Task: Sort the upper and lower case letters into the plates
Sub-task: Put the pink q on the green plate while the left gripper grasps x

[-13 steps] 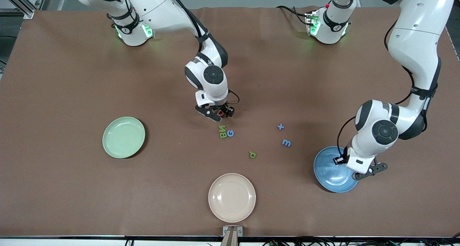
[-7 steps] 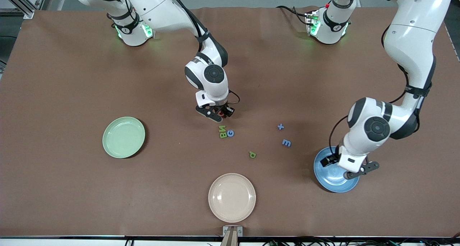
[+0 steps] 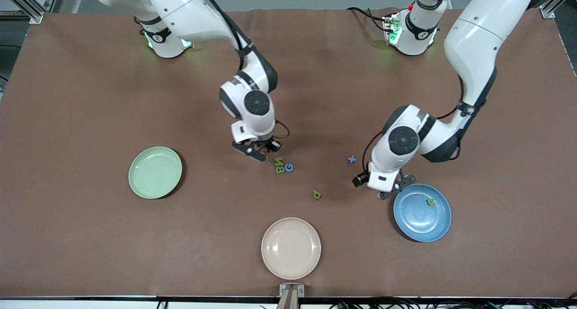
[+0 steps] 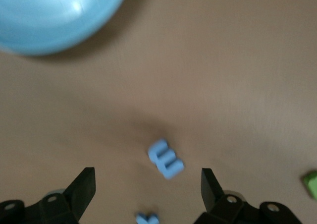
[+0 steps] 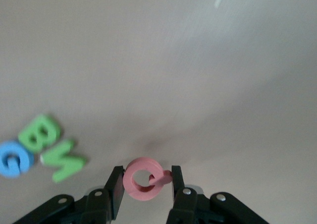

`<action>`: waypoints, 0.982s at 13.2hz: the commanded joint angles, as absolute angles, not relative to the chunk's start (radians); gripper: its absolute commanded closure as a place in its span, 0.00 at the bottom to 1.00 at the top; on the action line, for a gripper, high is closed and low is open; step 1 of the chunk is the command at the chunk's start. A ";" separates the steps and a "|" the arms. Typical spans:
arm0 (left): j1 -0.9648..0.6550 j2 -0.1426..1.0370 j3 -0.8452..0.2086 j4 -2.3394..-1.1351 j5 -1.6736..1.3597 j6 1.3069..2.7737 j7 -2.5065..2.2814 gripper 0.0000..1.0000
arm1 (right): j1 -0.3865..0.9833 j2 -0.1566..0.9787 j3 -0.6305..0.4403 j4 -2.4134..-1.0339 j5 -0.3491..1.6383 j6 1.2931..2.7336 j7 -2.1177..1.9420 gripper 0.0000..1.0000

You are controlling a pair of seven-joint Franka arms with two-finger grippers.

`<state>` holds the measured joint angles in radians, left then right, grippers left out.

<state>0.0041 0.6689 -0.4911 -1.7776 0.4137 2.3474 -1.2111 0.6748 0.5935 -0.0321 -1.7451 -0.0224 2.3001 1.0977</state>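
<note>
Three plates on the table: the mint green plate (image 3: 155, 172) toward the right arm's end, the blue plate (image 3: 422, 212) toward the left arm's end, and a cream plate (image 3: 290, 248) between them, nearest the front camera.

Letters now, eight in all. One small green letter (image 3: 431, 202) lies in the blue plate. The mint plate has none.

The right gripper (image 5: 143, 187) hangs over the table just beside the middle cluster, fingers closed narrow on the pink letter (image 5: 142, 179) (a ring-shaped piece, pinched at both sides). That cluster is three pieces touching: green B (image 5: 39, 133), green N (image 5: 63, 160) and blue G (image 5: 13, 158).

The left gripper (image 4: 147, 194) hovers over bare table beside the blue plate, jaws spread wide and holding nothing, with the blue m (image 4: 165, 158) lying flat on the table between the fingers. The blue t (image 3: 352, 159) sits near it, and a green d (image 3: 317, 194) lies nearer the cream plate.
</note>
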 commanded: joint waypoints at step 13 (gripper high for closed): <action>-0.055 0.676 -0.489 -1.890 0.440 2.408 -1.336 0.59 | 0.126 0.357 -0.009 -2.230 -0.026 2.545 0.192 0.88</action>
<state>-0.0555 0.6761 -0.4903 -1.8788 0.4138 2.3839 -1.3158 0.1327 0.3735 -0.0317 -2.1939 -0.0222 2.5255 0.1993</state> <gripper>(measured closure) 0.515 0.573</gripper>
